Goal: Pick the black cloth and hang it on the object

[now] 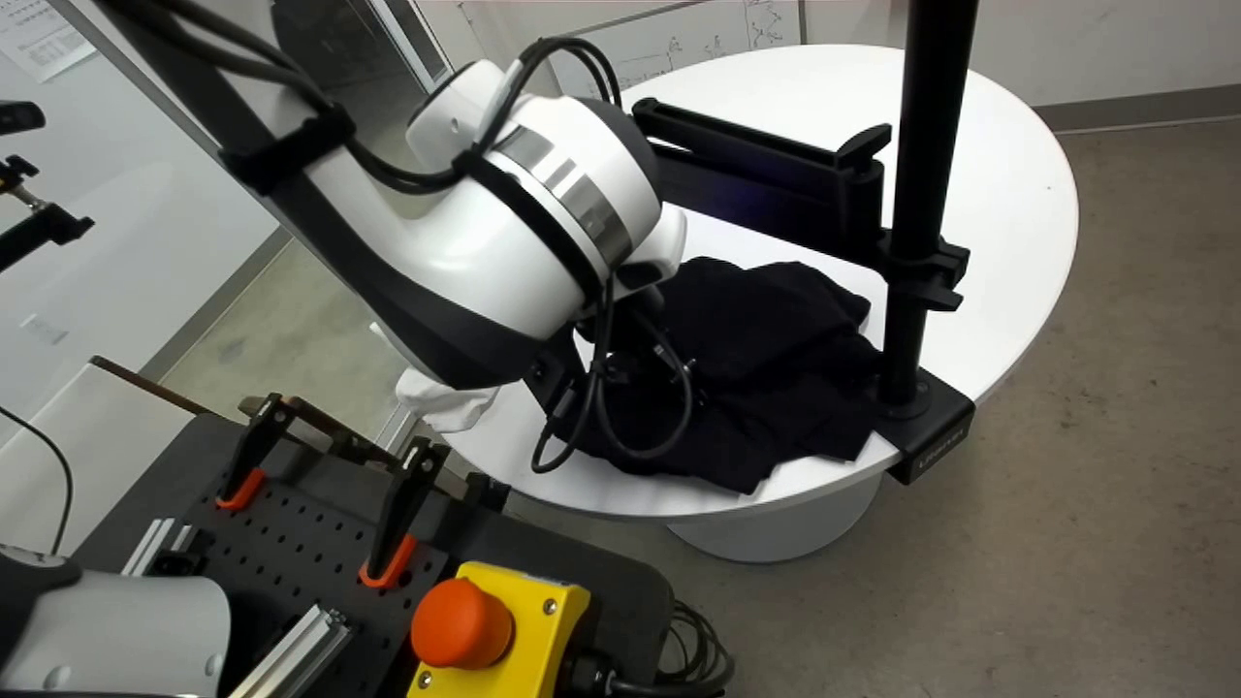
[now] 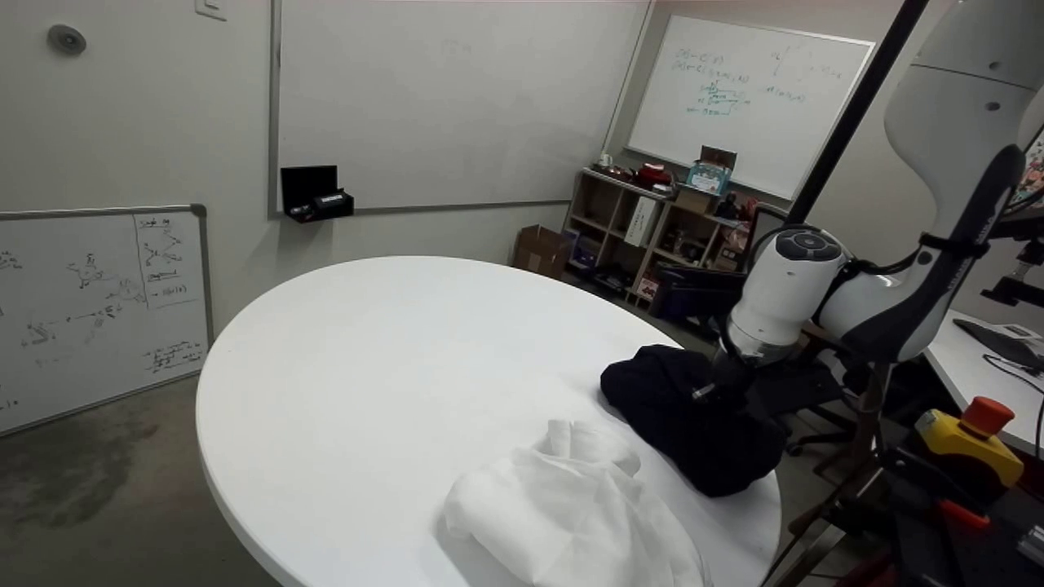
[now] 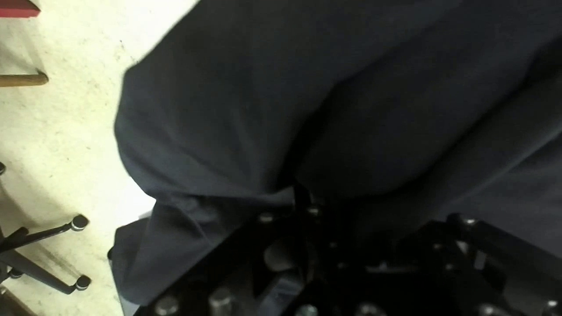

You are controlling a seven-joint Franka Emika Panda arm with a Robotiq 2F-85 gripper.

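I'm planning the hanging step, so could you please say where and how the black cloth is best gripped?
I'd take a fold of the black cloth from above, pinching across it: the cloth lies rumpled on the white table, which blocks the underside, and a fold probably offers more to pinch than flat fabric.

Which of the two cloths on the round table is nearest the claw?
The black cloth, right at the claw; the white cloth lies farther off.

In an exterior view, a cloth (image 1: 771, 373) lies on the surface (image 1: 1013, 204) between a second cloth (image 1: 443, 400) at left and a stand (image 1: 922, 184) at right
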